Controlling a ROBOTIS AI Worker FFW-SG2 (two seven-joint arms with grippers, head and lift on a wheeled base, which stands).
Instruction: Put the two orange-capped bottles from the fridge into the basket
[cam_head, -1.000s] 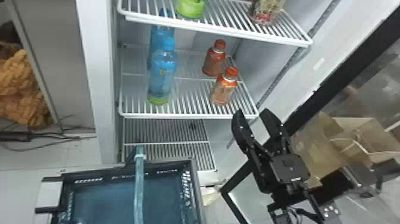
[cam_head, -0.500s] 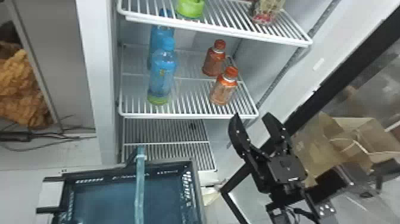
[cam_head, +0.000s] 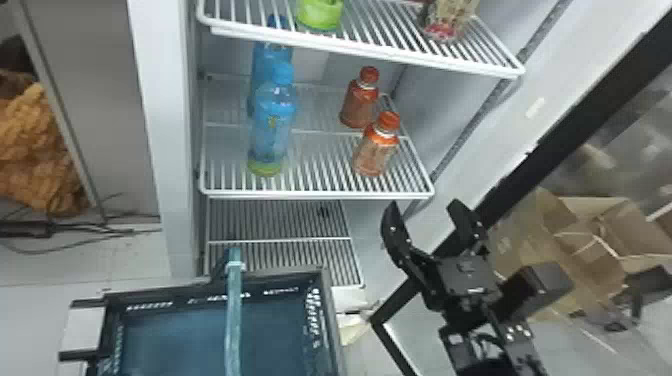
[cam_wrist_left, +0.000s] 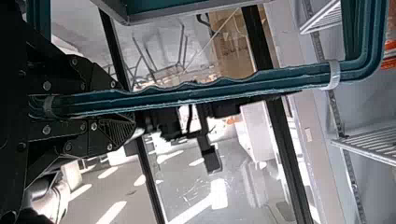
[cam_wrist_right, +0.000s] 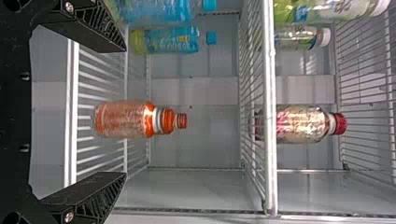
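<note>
My right gripper (cam_head: 425, 204) stands open below and right of the fridge's middle shelf (cam_head: 320, 193). On that shelf, toward its right side, the front orange-capped bottle (cam_head: 376, 152) and the rear orange-capped bottle (cam_head: 359, 104) stand upright. In the right wrist view the front bottle (cam_wrist_right: 123, 119) lines up between the open fingers of my right gripper (cam_wrist_right: 125, 112), beyond their tips, and largely covers the rear one. The basket (cam_head: 332, 320) is at the lower left of the head view. My left gripper (cam_wrist_left: 84, 105) is shut on the basket's teal handle (cam_wrist_left: 210, 91).
Blue bottles (cam_head: 272, 125) stand on the left of the same shelf. The upper shelf (cam_head: 370, 52) holds a green-bottomed bottle (cam_head: 320, 15) and a red-capped bottle (cam_wrist_right: 303, 123). A black-edged door (cam_head: 590, 105) and cardboard boxes (cam_head: 575, 240) are on the right.
The fingers of my right gripper have spread wider, and its body has shifted slightly left, with the fingertips a little lower in the head view. Bottles and basket look nearly unmoved.
</note>
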